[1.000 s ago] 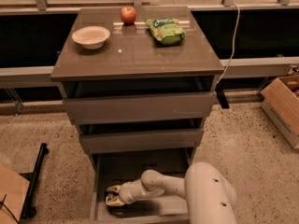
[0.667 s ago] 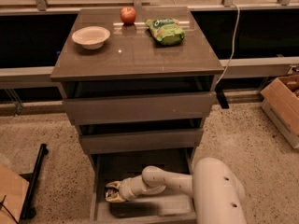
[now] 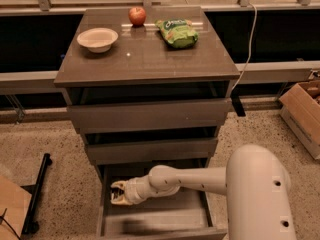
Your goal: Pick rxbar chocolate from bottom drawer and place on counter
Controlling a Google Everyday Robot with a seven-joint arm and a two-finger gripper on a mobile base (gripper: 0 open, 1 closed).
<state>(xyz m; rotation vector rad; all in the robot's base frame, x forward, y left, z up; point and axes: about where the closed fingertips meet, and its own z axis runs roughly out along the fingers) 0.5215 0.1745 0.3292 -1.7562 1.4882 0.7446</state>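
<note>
The robot's gripper [image 3: 118, 192], at the end of the white arm [image 3: 200, 179], lay inside the open grey-brown bottom drawer [image 3: 170, 215], near its left wall. Compared with 1 s before, it had risen, which suggested that withdrawal had begun. Whether it was spread or closed could not be told. The small black rxbar chocolate was not discernible; a dark patch at the gripper's tip may have been it. The glossy grey-brown counter [image 3: 150, 59] lay well above the gripper. The arm's bulk left the drawer's right front in view.
</note>
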